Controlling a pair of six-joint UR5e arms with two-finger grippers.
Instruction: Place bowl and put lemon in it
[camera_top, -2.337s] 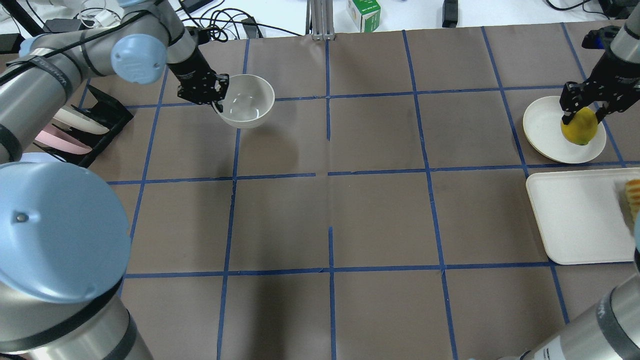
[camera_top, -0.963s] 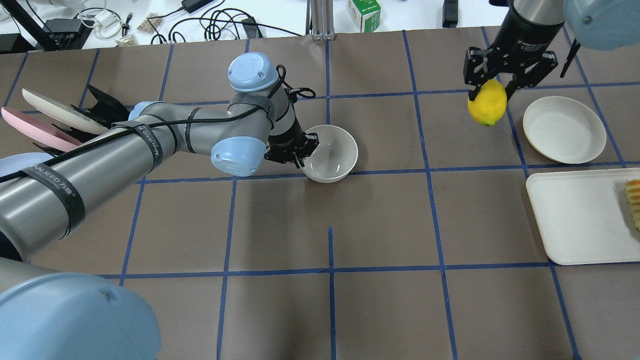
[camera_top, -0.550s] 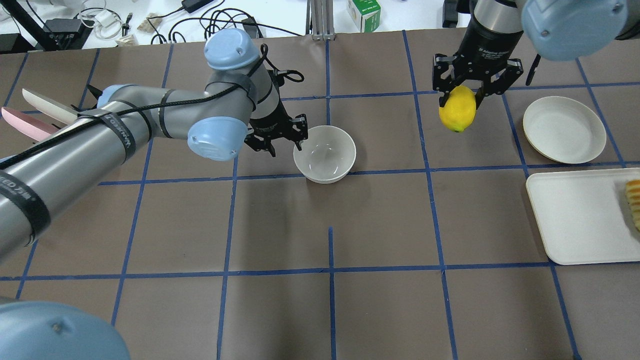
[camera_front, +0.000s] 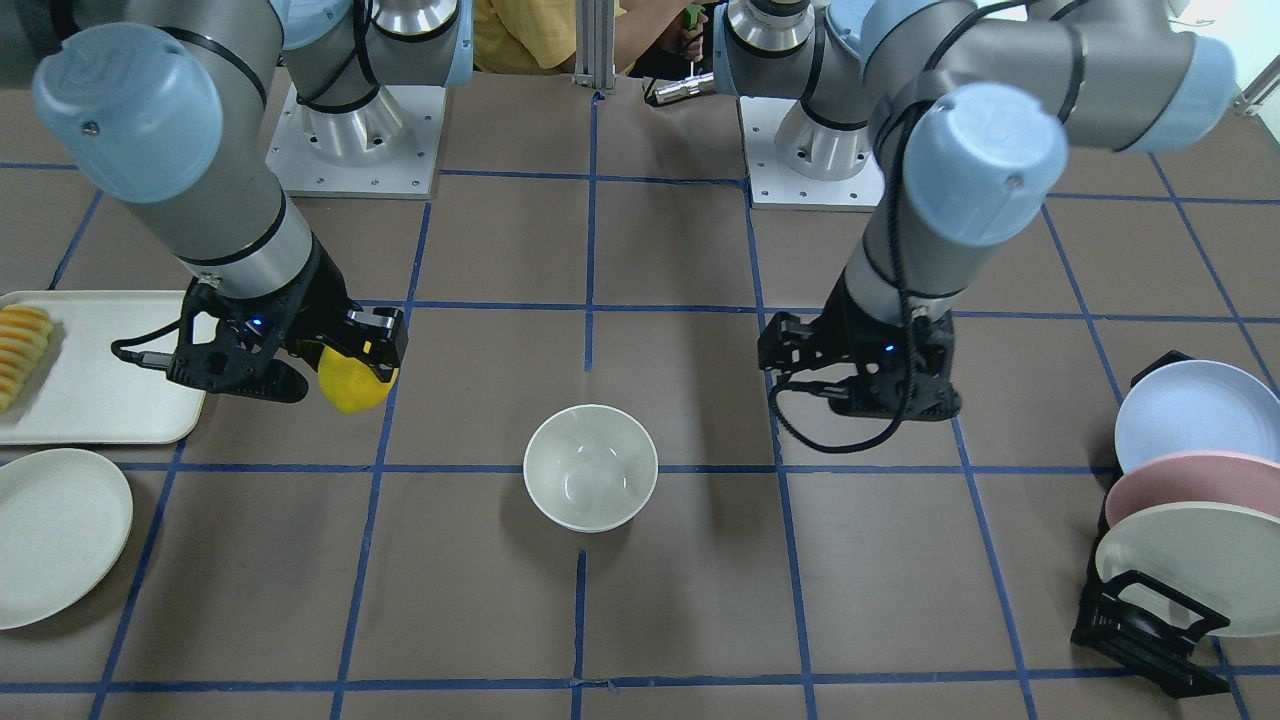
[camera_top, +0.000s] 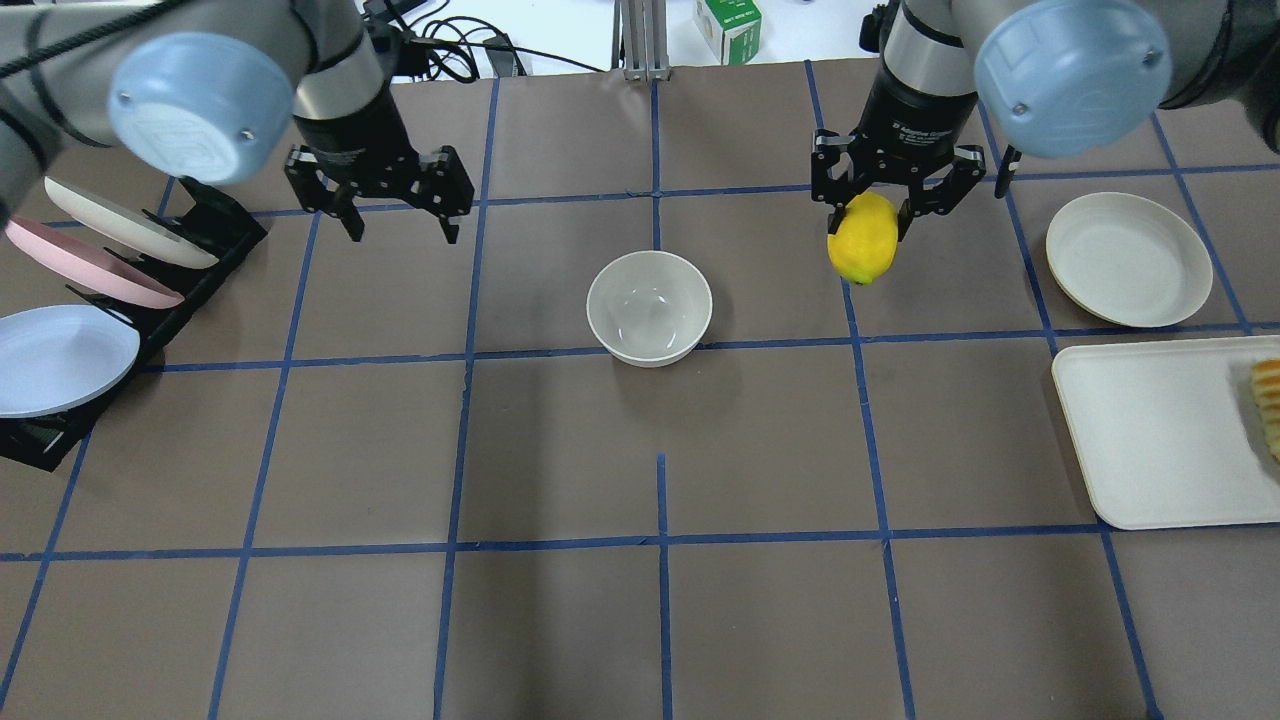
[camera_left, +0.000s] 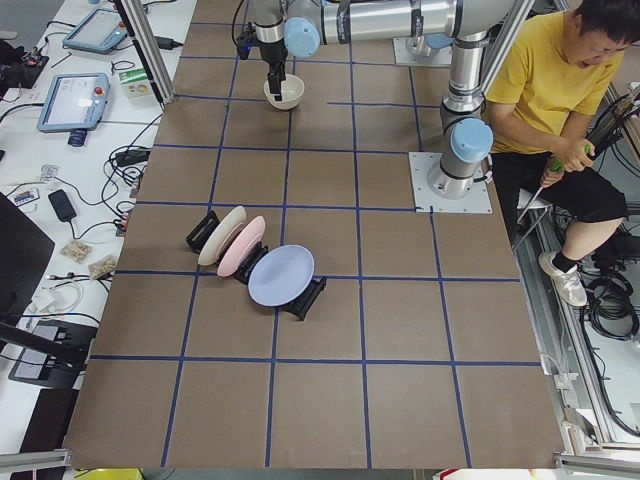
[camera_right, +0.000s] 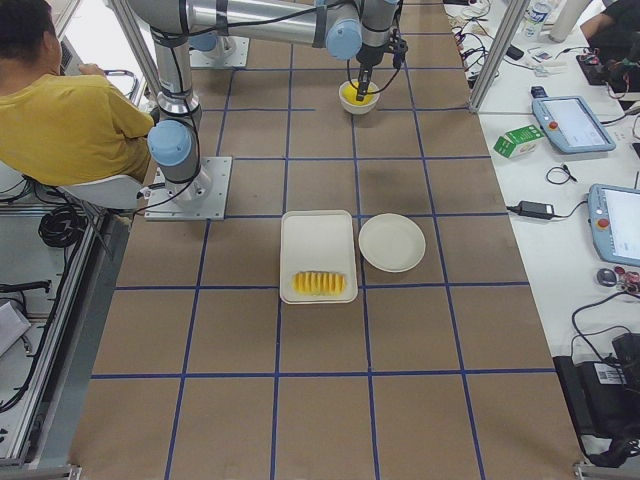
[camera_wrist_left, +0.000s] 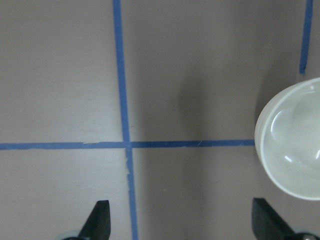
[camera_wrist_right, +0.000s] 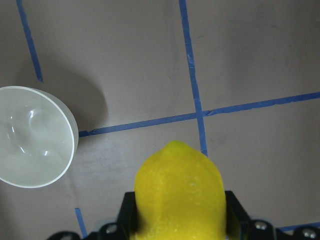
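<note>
The off-white bowl (camera_top: 649, 307) stands upright and empty on the table's middle, also seen in the front view (camera_front: 590, 467). My left gripper (camera_top: 402, 228) is open and empty, raised well left of the bowl; its wrist view shows the bowl (camera_wrist_left: 295, 145) at the right edge. My right gripper (camera_top: 866, 225) is shut on the yellow lemon (camera_top: 865, 238) and holds it in the air to the right of the bowl. The right wrist view shows the lemon (camera_wrist_right: 180, 192) between the jaws and the bowl (camera_wrist_right: 30, 135) to the left.
A flat white plate (camera_top: 1128, 258) and a white tray (camera_top: 1150, 430) with a ridged piece of bread lie at the right. A black rack (camera_top: 200, 235) with upright white, pink and blue plates stands at the left edge.
My left gripper set the bowl down, let go and drew back to the left. My right gripper lifted the lemon off the plate and carried it left toward the bowl.
</note>
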